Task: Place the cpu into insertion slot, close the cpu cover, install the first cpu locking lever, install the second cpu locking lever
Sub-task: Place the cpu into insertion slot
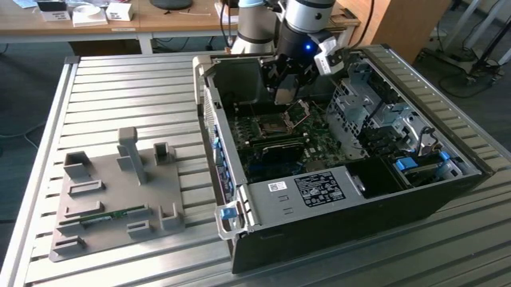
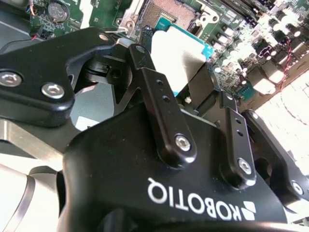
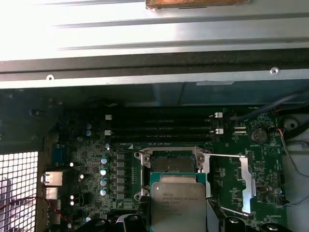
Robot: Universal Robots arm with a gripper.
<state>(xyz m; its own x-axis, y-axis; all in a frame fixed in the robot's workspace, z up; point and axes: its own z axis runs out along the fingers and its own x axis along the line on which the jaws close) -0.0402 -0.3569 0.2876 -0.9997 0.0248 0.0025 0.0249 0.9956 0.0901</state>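
Observation:
My gripper reaches down into the open computer case and is shut on the cpu, a flat square chip with a silver top and teal edge. In the second wrist view, the black fingers press on opposite sides of the cpu. The cpu hangs a little above the green board, just short of the insertion slot, which lies bare inside its metal rim. That insertion slot sits below the gripper in the exterior view. The cpu cover is swung open beside the slot and stands raised.
Long black memory slots run just beyond the socket, near the case wall. A metal drive cage fills the case at the exterior view's right. A grey fixture plate holding a memory stick lies on the slatted table.

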